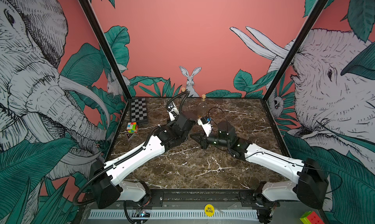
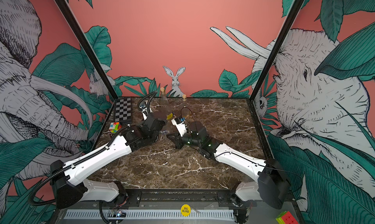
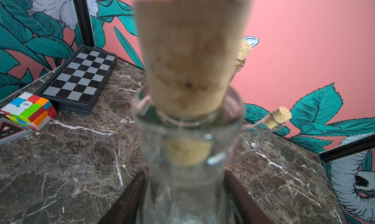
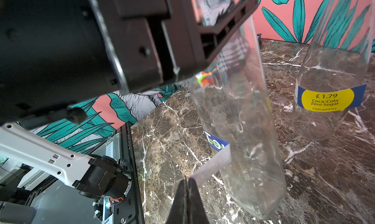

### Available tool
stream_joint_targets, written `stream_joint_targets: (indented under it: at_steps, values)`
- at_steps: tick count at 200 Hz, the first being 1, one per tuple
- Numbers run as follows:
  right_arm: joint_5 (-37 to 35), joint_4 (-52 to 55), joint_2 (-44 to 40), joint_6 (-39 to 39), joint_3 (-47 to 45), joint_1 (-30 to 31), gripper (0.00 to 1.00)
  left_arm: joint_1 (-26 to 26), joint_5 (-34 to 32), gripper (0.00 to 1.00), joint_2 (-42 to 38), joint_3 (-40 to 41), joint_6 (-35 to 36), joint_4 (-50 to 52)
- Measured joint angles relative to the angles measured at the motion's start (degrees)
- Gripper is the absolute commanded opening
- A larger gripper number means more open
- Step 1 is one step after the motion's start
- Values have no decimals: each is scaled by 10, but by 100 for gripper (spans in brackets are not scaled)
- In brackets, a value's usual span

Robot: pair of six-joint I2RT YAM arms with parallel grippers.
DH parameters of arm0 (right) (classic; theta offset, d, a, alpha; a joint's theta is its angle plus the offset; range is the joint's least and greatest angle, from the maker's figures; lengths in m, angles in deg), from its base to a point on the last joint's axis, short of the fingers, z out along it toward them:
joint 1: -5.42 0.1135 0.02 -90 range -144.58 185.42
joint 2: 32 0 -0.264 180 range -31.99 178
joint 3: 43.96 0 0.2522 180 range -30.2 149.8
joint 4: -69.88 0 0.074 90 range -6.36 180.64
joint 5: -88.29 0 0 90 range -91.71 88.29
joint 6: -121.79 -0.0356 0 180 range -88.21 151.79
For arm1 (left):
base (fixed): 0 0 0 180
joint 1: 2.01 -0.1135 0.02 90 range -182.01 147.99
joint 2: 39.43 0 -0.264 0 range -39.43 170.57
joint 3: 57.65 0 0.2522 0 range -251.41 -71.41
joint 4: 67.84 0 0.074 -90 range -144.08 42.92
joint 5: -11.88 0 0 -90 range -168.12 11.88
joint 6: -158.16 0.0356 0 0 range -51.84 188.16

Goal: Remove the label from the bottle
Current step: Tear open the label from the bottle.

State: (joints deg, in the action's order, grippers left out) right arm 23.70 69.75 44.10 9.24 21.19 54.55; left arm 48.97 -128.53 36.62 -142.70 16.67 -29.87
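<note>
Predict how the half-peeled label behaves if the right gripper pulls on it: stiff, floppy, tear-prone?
Probably thin and floppy: the freed strip of label runs straight from the bottle to the shut right gripper, seemingly only because it is taut. Likely near weightless, so resistance would be adhesive alone. Could tear, since the blue printed end is stuck on the glass.
</note>
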Motion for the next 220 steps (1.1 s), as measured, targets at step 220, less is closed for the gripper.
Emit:
stream_joint_targets:
  at_steps: [220]
  values:
    - [-8,-6,18,-3,5,31,0,0,-15,0,0,4,-15,12]
